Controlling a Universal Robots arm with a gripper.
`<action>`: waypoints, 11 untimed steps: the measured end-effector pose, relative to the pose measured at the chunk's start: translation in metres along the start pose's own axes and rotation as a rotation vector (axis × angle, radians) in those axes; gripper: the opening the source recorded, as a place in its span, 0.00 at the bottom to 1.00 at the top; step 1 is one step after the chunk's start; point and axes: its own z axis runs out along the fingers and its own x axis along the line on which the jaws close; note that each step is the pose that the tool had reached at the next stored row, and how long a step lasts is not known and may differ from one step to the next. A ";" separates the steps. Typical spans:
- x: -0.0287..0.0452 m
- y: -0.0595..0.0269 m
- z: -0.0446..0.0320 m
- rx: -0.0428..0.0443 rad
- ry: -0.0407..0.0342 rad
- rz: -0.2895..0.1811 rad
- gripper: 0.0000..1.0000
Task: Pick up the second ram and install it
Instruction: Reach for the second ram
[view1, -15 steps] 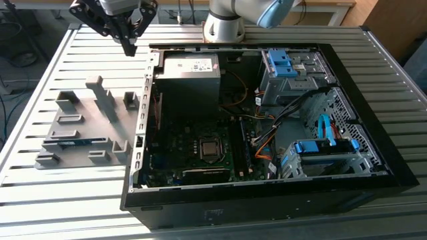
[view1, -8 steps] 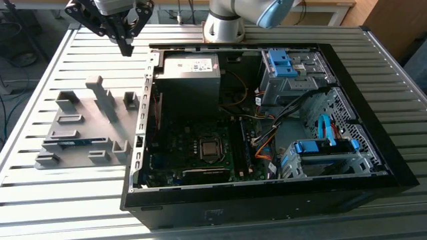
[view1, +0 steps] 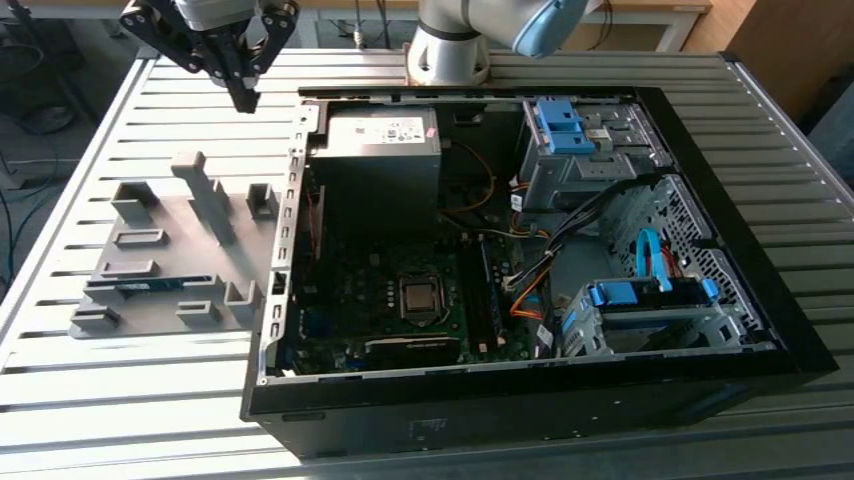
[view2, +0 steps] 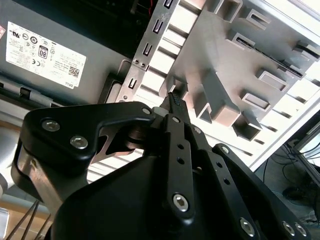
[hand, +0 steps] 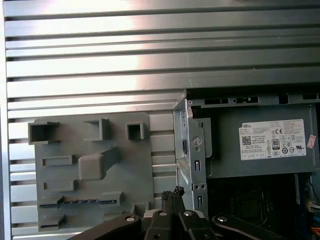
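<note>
Blue-green, the second ram (view1: 144, 285) sits unpicked in the grey tray (view1: 174, 250). My claw (view1: 246, 100), closed on nothing, hovers at the tray's one o'clock in the exterior view.

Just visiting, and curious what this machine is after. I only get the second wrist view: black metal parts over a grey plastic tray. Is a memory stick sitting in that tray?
Observer: Yes. In the exterior view the second ram sits in a slot of the grey tray, toward the tray's near end in that view.
Operator: Is the tool close to it?
Observer: No. The exterior view shows the tool hanging shut and empty up by the tray's opposite end, near a corner of the big box.
Operator: What is that box?
Observer: An open computer case. Inside lies a motherboard with a square processor in its middle.
</note>
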 end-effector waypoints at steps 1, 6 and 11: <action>0.0008 -0.0001 -0.0001 0.0001 0.0001 0.000 0.11; 0.0046 -0.0003 -0.0001 -0.0001 0.0000 0.000 0.11; 0.0083 -0.0006 -0.0003 0.0000 0.0000 0.000 0.11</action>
